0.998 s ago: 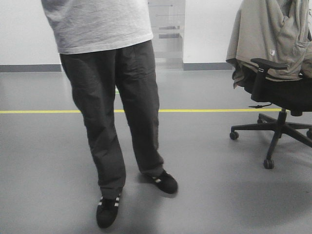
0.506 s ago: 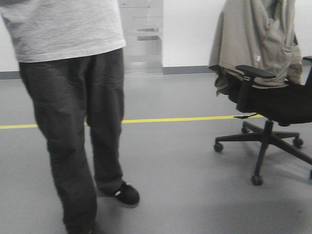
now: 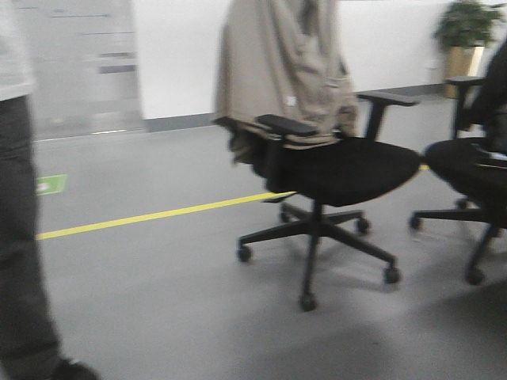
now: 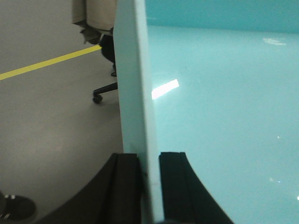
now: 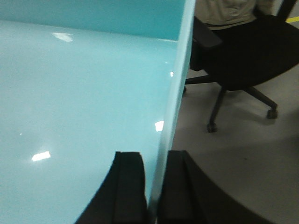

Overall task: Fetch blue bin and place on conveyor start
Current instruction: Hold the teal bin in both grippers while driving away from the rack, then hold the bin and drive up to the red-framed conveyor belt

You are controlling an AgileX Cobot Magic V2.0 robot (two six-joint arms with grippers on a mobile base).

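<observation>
Floor (image 3: 158, 301) (grey, yellow-lined) lies below blue bin (image 4: 224, 116).

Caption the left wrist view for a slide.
Left gripper pinches a wall of the blue bin over grey floor, office chair behind.

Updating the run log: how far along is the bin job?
Done: the blue bin is fetched, with the left pincer and right pincer each shut on a side wall. In hand: the carry. Left: finding the conveyor and placing; the front view shows an office chair and yellow floor line, no belt.
</observation>
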